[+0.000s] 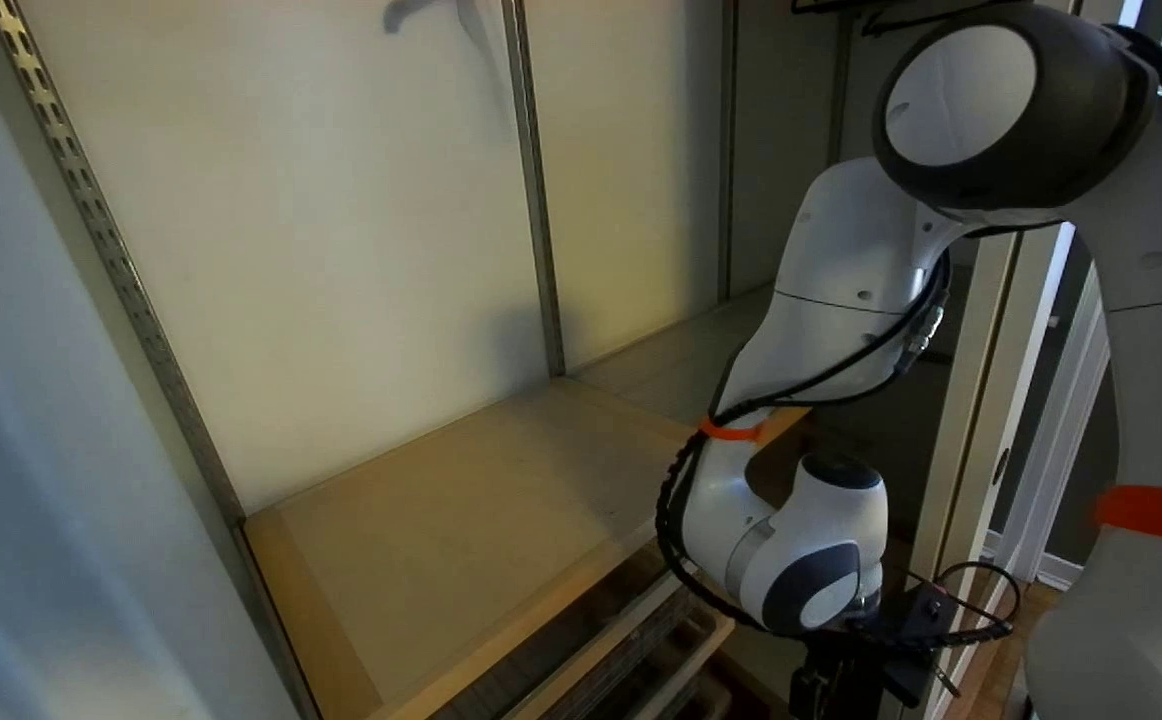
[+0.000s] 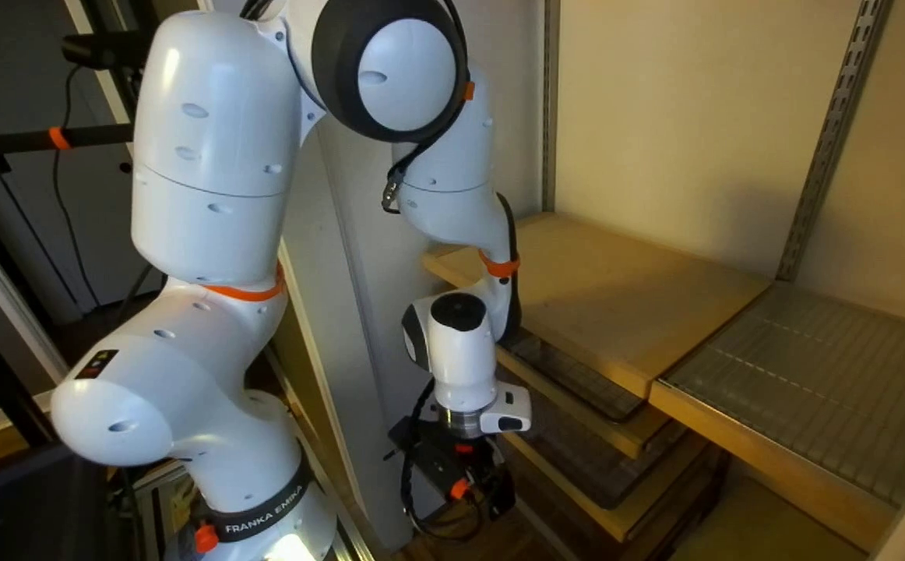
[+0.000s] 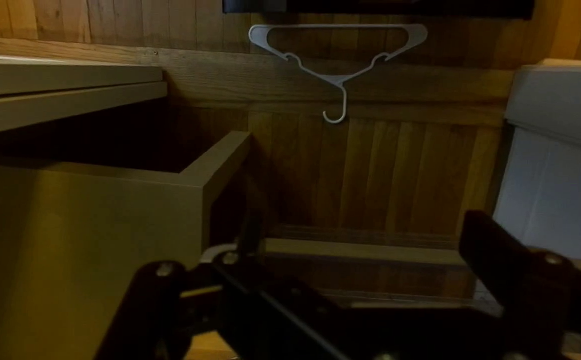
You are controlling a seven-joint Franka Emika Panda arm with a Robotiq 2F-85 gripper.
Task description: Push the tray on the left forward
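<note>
Several pull-out trays with pale wooden edges stand stacked under a wooden shelf. An upper tray and a lower tray show in an exterior view, and tray edges also show in an exterior view. Which one counts as the left tray I cannot tell. My gripper points down in front of the trays, apart from them as far as I can see; it is partly cut off in an exterior view. In the wrist view my gripper has its dark fingers wide apart, with a pale tray edge visible beyond, between them.
The wooden shelf lies above the trays, also in an exterior view. A wire-covered shelf adjoins it. A white hanger lies on the wood floor. A pale panel and a whitish wall flank the gripper.
</note>
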